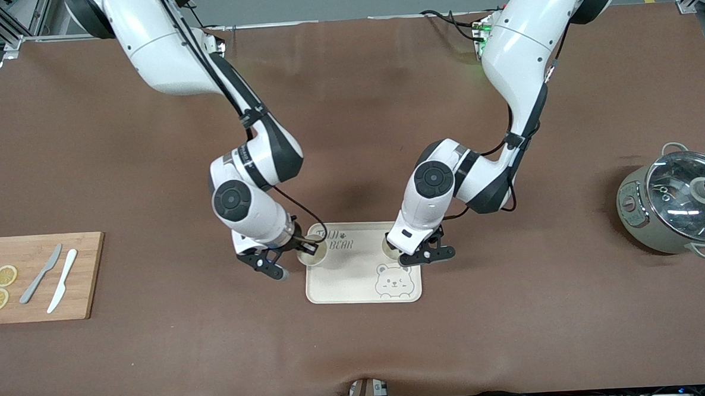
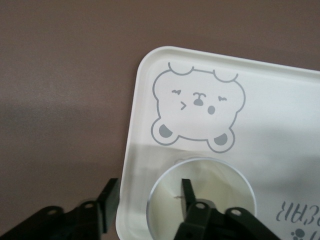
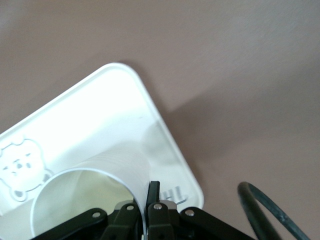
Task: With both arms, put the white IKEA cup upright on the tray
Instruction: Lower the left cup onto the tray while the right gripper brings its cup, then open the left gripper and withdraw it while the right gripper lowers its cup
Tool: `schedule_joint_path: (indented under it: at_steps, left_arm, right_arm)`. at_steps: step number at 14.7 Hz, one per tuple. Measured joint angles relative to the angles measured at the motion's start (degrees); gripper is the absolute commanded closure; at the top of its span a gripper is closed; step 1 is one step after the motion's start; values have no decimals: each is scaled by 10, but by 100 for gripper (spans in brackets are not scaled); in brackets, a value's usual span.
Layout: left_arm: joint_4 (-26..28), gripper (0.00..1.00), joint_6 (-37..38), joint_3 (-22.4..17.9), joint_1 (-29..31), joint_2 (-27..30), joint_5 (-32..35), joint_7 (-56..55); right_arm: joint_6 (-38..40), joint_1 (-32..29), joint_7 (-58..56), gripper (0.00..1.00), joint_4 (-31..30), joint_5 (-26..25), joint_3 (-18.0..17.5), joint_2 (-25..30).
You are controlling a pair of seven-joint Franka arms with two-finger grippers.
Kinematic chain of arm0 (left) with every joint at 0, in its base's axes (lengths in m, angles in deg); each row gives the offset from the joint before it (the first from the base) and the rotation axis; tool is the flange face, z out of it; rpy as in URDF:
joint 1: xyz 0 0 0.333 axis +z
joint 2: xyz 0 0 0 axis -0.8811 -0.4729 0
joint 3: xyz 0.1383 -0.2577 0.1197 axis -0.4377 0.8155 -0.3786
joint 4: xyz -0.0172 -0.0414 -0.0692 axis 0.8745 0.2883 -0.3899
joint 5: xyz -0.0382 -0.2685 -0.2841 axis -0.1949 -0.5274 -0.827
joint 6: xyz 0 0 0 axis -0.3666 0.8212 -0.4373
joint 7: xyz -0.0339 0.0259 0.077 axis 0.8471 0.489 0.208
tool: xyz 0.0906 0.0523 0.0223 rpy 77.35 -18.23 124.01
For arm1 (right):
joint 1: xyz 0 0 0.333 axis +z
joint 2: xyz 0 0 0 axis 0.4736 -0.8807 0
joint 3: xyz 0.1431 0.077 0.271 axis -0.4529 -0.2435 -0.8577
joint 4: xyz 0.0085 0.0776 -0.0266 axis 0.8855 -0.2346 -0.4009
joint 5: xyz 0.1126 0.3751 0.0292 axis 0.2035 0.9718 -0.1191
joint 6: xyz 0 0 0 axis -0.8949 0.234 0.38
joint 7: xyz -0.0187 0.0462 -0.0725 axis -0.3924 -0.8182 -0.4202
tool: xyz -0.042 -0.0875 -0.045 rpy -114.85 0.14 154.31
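The cream tray with the bear drawing lies at the table's middle. One white cup stands upright on it and another is held above it. The held cup is above the tray's corner toward the right arm's end. My right gripper is shut on this cup's wall; in the right wrist view the gripper pinches the rim of the cup held above the tray. The other cup is toward the left arm's end. My left gripper is open. In the left wrist view the gripper straddles the wall of that cup, with one finger inside it and one off the tray.
A wooden cutting board with two lemon slices, a grey knife and a white knife lies toward the right arm's end. A grey pot with a glass lid stands toward the left arm's end. Brown cloth covers the table.
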Motion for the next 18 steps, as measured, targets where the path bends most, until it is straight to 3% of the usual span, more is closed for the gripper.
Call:
schedule_joint_path:
  at_steps: [4,9,18]
  left_arm:
    - [-10,0,5,0,0,1,2,-3]
    - [-20,0,56,-5,13,19,4,1]
    - [-23,0,157,-6,87,91,4,140]
  right_arm:
    - [-5,22,43,100,43,0,0,-32]
    - [-33,26,46,100,51,0,1,-58]
    - [-55,34,46,100,52,-1,4,-79]
